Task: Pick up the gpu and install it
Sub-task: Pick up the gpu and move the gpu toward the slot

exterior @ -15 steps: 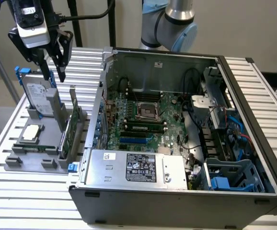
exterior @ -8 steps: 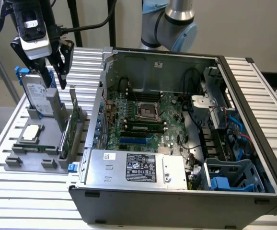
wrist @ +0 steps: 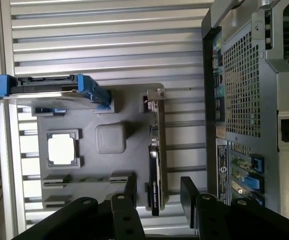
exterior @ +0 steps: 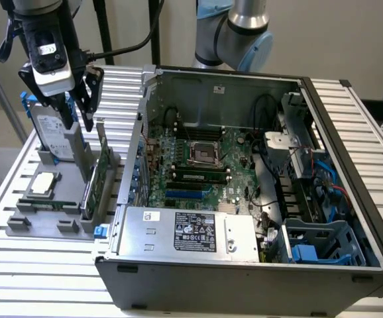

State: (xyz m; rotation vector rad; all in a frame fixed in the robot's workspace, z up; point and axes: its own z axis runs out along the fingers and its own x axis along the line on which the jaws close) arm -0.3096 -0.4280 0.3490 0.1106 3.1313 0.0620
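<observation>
We note a tabletop (exterior: 364, 119) built of ribbed silver aluminium slats laid side by side, with dark grooves between them. Behind it we see a plain beige wall (exterior: 330, 33). Two black upright poles (exterior: 103, 26) stand before that wall, toward the exterior view's left. Lighting is soft and even; the slats carry a mild sheen, without hard shadows.

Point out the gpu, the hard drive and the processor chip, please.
gpu (exterior: 93, 187): exterior view, on its green board face.
hard drive (exterior: 46, 136): exterior view, on its silver labelled face.
processor chip (wrist: 61, 149): wrist view, on its flat top.
</observation>
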